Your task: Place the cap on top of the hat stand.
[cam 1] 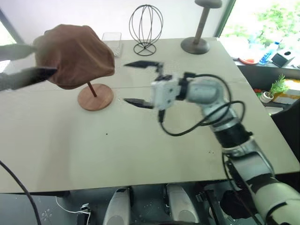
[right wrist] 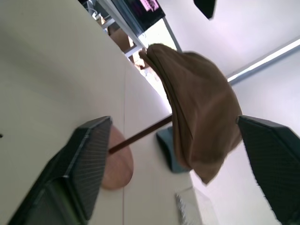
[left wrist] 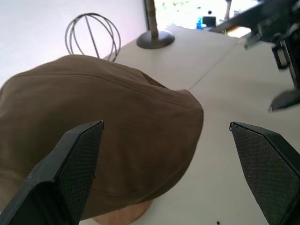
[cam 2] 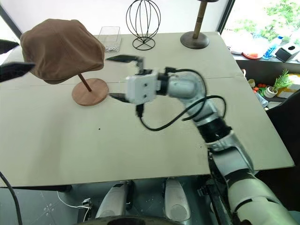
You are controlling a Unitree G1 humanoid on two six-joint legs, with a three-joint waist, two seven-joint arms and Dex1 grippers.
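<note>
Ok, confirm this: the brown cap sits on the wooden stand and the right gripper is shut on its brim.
Wrong on the grip. The brown cap does sit on the wooden stand, but the right gripper is open and apart from the cap, as the right eye view shows.

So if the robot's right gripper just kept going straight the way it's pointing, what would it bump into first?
Probably the cap sitting on the hat stand. The open right gripper points sideways at it, with bare table below. Depth is hard to judge, so it might hit the stand's thin rod instead.
</note>
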